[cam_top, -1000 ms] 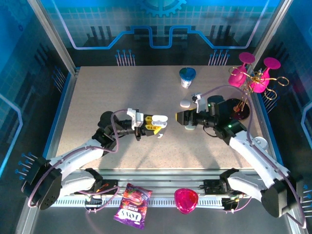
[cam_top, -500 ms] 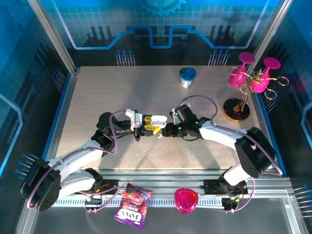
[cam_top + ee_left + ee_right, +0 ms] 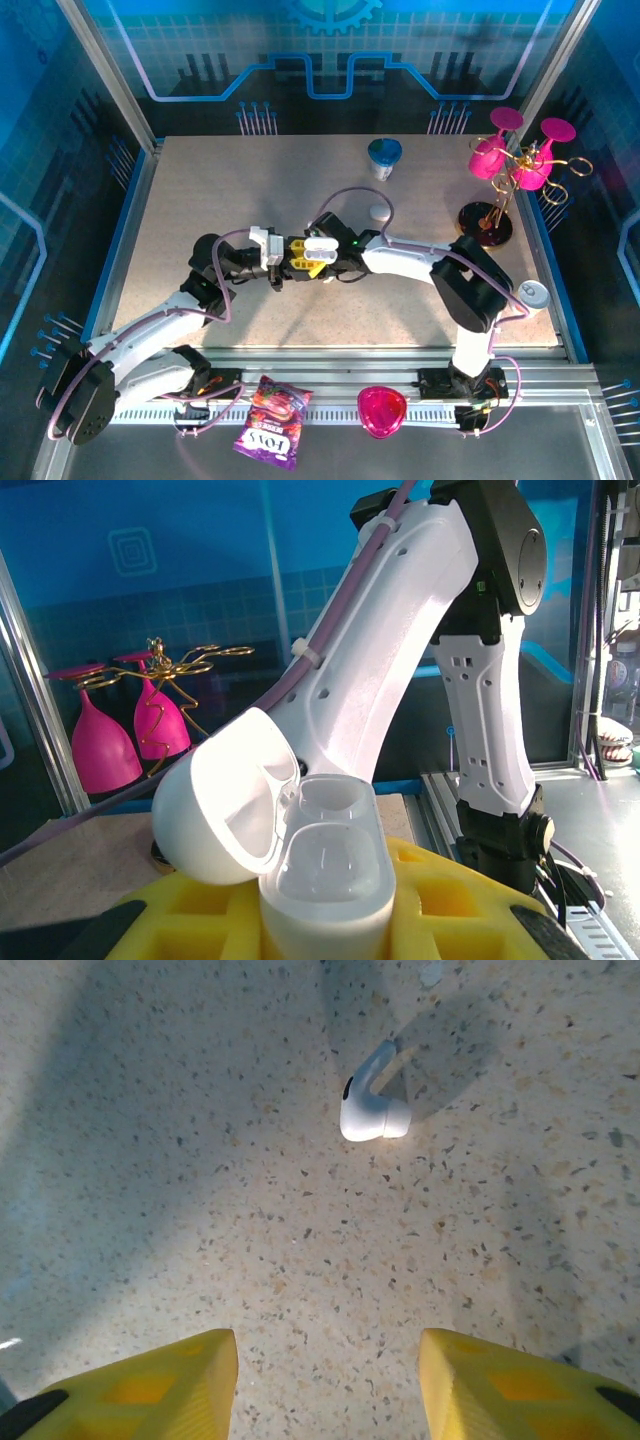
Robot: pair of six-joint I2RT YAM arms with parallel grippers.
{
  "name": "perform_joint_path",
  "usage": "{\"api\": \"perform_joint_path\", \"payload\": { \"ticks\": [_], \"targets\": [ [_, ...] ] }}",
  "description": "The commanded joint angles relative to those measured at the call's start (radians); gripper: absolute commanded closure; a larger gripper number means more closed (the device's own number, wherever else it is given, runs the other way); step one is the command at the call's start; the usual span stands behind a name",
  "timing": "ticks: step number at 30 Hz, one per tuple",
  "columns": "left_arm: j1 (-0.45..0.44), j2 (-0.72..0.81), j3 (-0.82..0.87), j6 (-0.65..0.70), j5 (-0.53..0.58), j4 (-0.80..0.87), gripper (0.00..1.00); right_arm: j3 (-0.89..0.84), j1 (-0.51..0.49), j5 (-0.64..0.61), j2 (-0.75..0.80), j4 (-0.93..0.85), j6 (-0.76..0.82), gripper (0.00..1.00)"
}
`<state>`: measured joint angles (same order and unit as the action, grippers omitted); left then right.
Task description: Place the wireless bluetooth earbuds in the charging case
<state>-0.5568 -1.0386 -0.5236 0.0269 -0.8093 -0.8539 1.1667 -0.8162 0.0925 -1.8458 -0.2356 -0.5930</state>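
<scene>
The white charging case (image 3: 330,865) stands upright between my left gripper's (image 3: 325,925) yellow fingers (image 3: 455,900), its lid (image 3: 220,815) swung open to the left and both sockets empty. From above, the case (image 3: 320,244) and left gripper (image 3: 316,252) are at the table's middle. My right gripper (image 3: 338,264) is right beside them, pointing down at the table. In the right wrist view its yellow fingers (image 3: 150,1385) stand wide apart, so the right gripper (image 3: 328,1385) is open and holds nothing. One white earbud (image 3: 372,1110) lies on the speckled table ahead of it.
A small white pebble-shaped thing (image 3: 378,212) lies behind the grippers. A blue-topped cup (image 3: 384,158) stands at the back, pink glasses on a gold stand (image 3: 508,165) at the back right. A candy packet (image 3: 270,420) and a pink object (image 3: 382,410) lie off the front edge.
My right arm has swung from the table's right side across to the left, ending next to the left gripper. The left gripper with the case has barely shifted.
</scene>
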Motion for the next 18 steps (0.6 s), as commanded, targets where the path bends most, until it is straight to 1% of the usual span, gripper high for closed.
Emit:
{"api": "perform_joint_path", "payload": {
  "ticks": [1,4,8,18],
  "targets": [
    [-0.006,0.012,0.008,0.011,-0.032,-0.003,0.87,0.047,-0.024,-0.061,-0.048,-0.09,0.044,0.49],
    [-0.006,0.012,0.007,0.017,-0.034,0.007,0.87,0.063,-0.04,-0.083,-0.068,-0.13,0.06,0.49],
    [-0.005,0.002,0.006,0.019,-0.032,0.006,0.87,0.051,-0.052,-0.077,-0.07,-0.146,0.06,0.49],
    [-0.005,-0.019,-0.002,0.021,-0.036,0.003,0.87,-0.002,-0.07,-0.114,-0.007,-0.212,0.065,0.49]
  ]
}}
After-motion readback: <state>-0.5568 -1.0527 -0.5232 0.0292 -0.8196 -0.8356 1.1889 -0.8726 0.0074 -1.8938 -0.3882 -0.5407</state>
